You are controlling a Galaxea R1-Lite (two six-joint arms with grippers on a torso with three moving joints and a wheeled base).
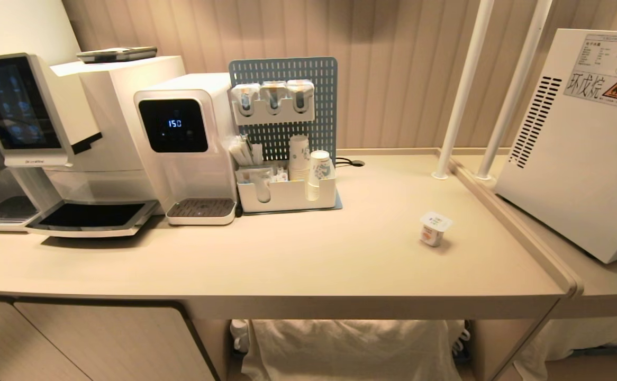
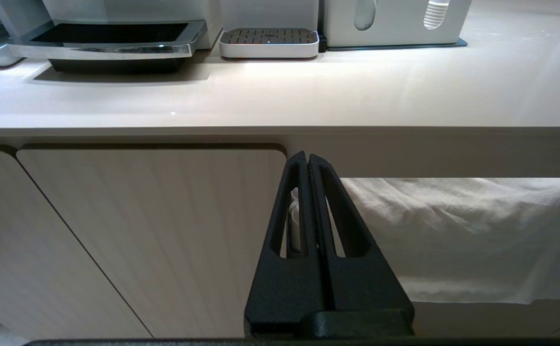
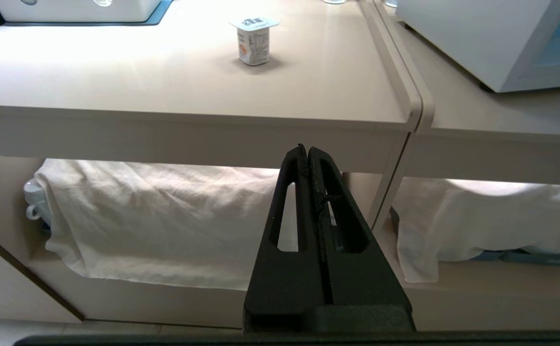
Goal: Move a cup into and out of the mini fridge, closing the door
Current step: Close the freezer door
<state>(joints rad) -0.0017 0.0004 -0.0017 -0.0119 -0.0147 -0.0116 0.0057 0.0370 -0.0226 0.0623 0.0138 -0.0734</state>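
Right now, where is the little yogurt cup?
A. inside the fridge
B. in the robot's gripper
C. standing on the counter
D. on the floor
C: the cup stands upright on the bare counter, to the left of the fridge, with nothing touching it.

The mini fridge (image 1: 578, 153) is running off the head view's right edge, its door and interior not showing there. White cloths (image 3: 164, 221) are covering whatever is sitting under the counter (image 1: 287, 259), and neither arm is showing in the head view.
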